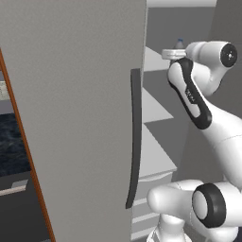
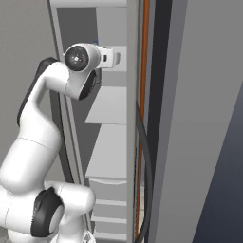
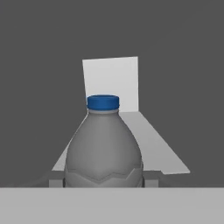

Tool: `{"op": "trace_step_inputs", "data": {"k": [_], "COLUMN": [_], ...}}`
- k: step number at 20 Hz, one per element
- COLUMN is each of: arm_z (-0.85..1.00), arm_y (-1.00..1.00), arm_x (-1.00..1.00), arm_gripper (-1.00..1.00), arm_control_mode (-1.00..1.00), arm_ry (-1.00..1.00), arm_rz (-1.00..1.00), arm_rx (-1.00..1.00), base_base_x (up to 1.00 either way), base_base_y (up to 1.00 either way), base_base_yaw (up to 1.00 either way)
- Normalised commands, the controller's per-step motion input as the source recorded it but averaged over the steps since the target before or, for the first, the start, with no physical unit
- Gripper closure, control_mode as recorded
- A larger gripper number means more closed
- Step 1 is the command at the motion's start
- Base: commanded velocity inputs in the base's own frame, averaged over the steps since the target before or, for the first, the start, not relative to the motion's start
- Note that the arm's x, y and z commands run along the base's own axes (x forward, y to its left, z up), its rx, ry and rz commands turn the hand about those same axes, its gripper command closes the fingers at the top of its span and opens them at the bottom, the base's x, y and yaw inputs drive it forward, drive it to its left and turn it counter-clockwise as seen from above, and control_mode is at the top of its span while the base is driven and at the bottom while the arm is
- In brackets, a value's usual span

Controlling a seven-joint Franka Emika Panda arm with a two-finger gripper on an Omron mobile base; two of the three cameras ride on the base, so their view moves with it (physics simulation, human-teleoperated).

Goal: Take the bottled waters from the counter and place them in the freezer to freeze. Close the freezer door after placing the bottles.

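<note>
while the tool (image 3: 104,181) grips one grey-clear bottle (image 3: 104,146) upright, one white shelf (image 3: 151,146) beyond, freezer (image 1: 160,113) open

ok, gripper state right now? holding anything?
Gripper: shut on the grey-clear bottle with the dark blue cap, held upright inside the freezer over a white shelf.

Bottle (image 3: 104,148) upright between the fingers (image 3: 56,179), inside the freezer (image 1: 160,118).
</note>
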Motion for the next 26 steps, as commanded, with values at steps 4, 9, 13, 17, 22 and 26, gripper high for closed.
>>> {"op": "trace_step_inputs", "data": {"k": [4, 9, 13, 17, 22, 26], "arm_z": [0.01, 0.00, 0.02, 0.25, 0.30, 0.09], "arm_y": [0.00, 0.00, 0.00, 0.00, 0.00, 0.00], "arm_x": [0.27, 0.35, 0.33, 0.23, 0.05, 0.12], "arm_gripper": [1.00, 1.00, 1.00, 1.00, 1.00, 1.00], "arm_control_mode": [-1.00, -1.00, -1.00, -1.00, -1.00, -1.00], "arm_ry": [-0.01, -0.01, 0.00, 0.00, 0.00, 0.00], "arm_rz": [0.00, 0.00, 0.00, 0.00, 0.00, 0.00], "arm_rx": [0.00, -0.04, -0.07, -0.02, 0.00, 0.00], "base_base_x": [0.00, 0.00, 0.00, 0.00, 0.00, 0.00], "base_base_y": [0.00, 0.00, 0.00, 0.00, 0.00, 0.00], "base_base_yaw": [0.00, 0.00, 0.00, 0.00, 0.00, 0.00]}}
